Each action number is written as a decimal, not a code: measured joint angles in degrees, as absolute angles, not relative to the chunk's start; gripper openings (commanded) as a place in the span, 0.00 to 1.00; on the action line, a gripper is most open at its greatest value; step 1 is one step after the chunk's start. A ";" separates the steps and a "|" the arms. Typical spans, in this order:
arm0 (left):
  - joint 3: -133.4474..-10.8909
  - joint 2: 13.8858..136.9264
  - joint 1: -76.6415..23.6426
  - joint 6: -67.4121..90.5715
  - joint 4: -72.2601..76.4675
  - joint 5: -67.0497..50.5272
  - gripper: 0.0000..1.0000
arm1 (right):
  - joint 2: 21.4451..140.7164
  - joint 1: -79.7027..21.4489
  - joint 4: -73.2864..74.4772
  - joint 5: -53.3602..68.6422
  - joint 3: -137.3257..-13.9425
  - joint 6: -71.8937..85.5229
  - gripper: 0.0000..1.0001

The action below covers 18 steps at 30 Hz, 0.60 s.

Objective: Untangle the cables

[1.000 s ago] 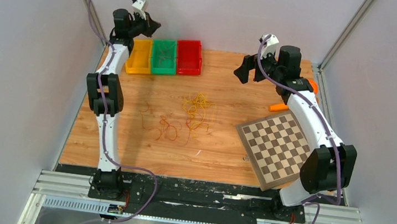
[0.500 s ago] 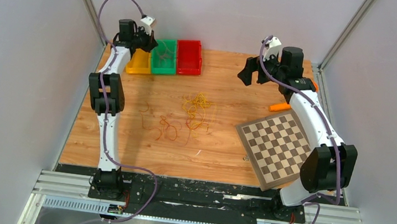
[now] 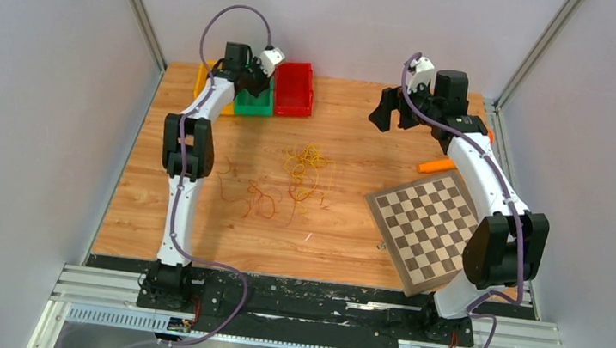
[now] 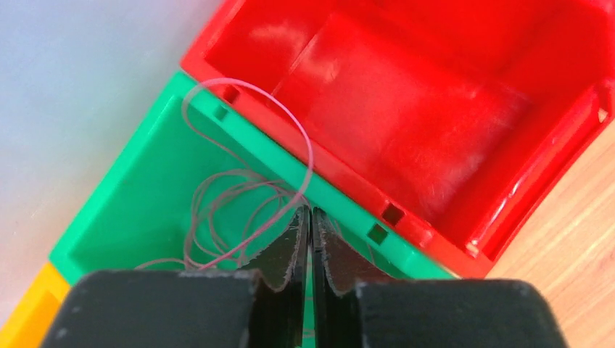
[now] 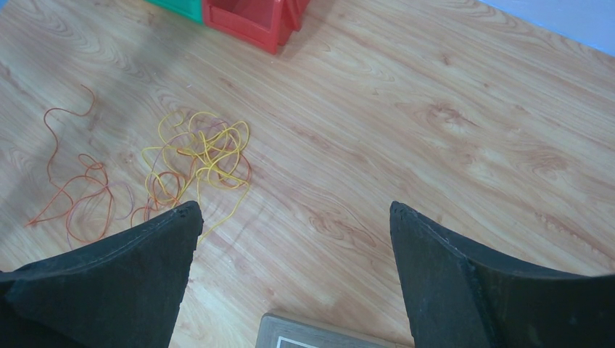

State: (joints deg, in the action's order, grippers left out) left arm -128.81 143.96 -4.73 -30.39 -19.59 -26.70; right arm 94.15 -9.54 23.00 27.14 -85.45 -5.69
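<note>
Left pincer (image 4: 310,212): I pinch a thin mauve cable (image 4: 308,141) looped over the green bin (image 4: 123,217) | right pincer (image 5: 294,206): I hold it wide above the desk (image 5: 450,109) | other cables (image 3: 304,165) tangled mid-desk.

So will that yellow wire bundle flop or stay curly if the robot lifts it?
Probably stays curly: the yellow wire bundle holds open loops. It's very thin, so likely light. Orange strands crossing it may drag along.

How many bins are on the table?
3, in a row at the far edge: yellow bin, partly behind the left arm; green bin; red bin rightmost.
</note>
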 measured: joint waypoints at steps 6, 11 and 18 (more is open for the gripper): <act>-128.62 143.59 -4.75 -35.03 -24.32 -24.80 0.58 | 94.17 -9.17 23.33 27.62 -85.47 -5.67 1.00; -127.74 140.35 -3.68 -38.57 -31.99 -24.95 0.68 | 94.19 -9.17 23.35 28.36 -85.47 -5.52 1.00; -127.50 132.33 -1.32 -39.90 -40.34 -33.65 0.67 | 94.19 -9.17 23.35 29.30 -85.45 -4.84 1.00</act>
